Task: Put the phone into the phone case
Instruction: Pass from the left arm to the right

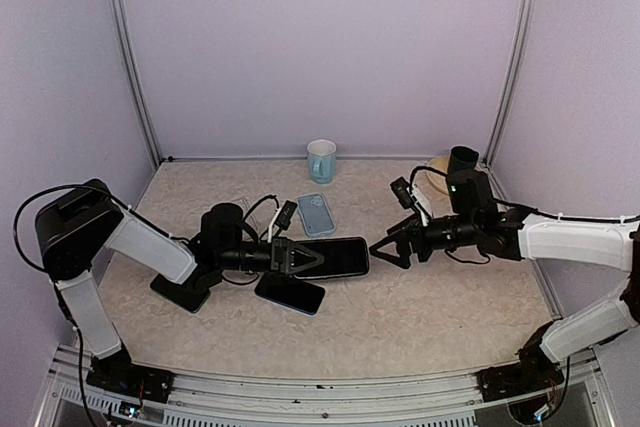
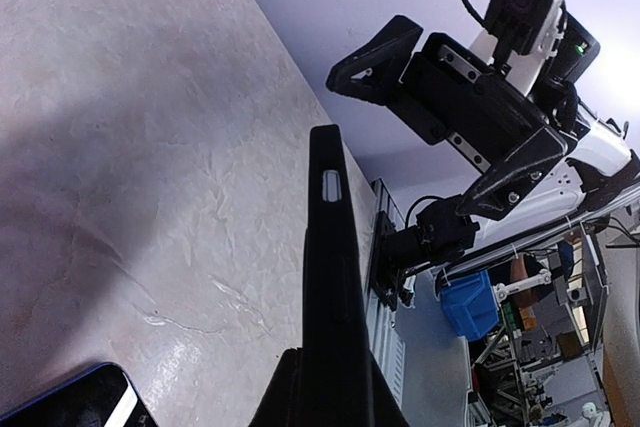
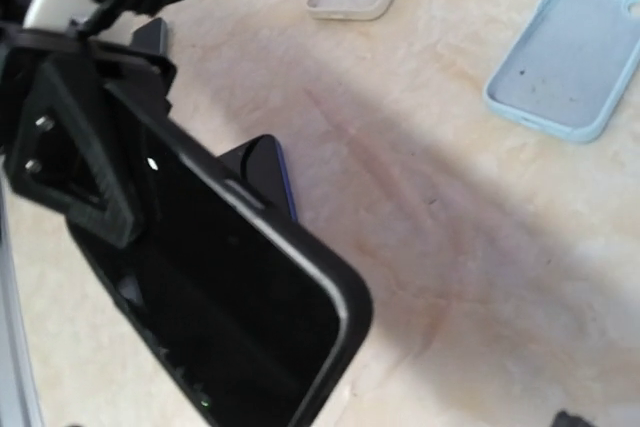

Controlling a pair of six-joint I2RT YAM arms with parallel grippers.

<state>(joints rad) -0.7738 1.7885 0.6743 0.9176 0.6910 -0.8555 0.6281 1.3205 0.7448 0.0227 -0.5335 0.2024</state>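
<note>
1. Top external view: the left tool [image 1: 303, 257] pinches one end of a black phone [image 1: 342, 257]. It holds the phone out roughly level above the surface [image 1: 430, 317], free end aimed at the right tool [image 1: 386, 250]. I read this as presenting the phone for the right tool to take over.
2. The right tool is spread wide and grips nothing. It sits just beside the phone's free end without touching it. From the left wrist, its fingers [image 2: 372, 55] are splayed and face the phone's edge.
3. Another phone [image 1: 290, 293] lies flat on the surface, just below and beside the left tool. It is a dark slab with a blue rim, and neither tool grips it.
4. Edge-on, the black phone is thin, with a button on its side. Its corners are rounded and its rim raised. From the right wrist its broad face looks glossy.
5. A light blue case [image 1: 317, 215] lies hollow side up farther back, apart from both tools.
</note>
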